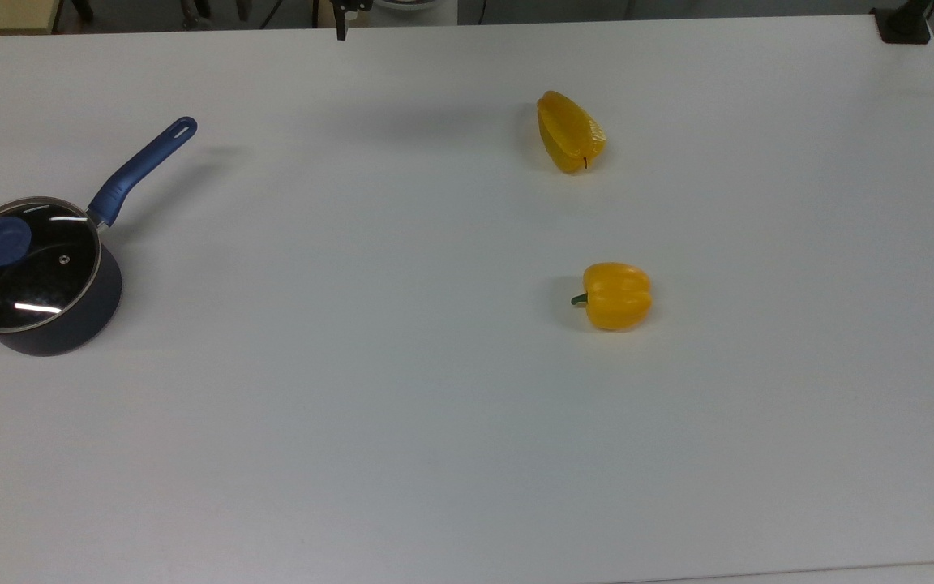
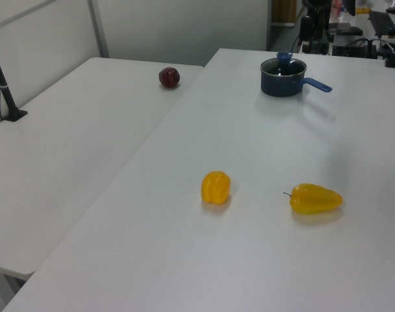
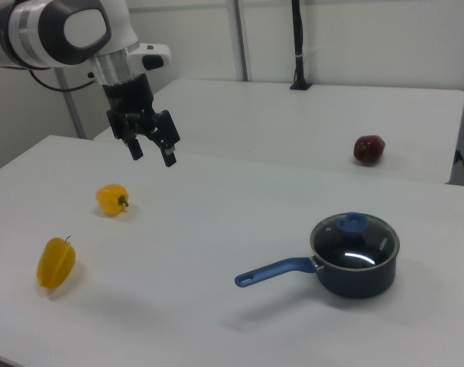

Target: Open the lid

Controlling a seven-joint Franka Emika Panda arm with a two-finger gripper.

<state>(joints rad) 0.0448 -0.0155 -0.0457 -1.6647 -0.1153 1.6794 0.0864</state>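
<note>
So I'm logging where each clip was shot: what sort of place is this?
Probably a robotics lab, not a kitchen: an arm over plain white tables, camera stands, and a saucepan and peppers as props.

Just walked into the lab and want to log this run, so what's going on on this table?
A Franka arm's gripper hangs open in the air above the white table, holding nothing. The lid sits closed on the dark blue saucepan, off toward the right view's right, well away from the gripper. Two yellow peppers lie on the table toward the right view's left, and a dark red fruit rests on the neighbouring table. Nothing is being touched yet.
</note>
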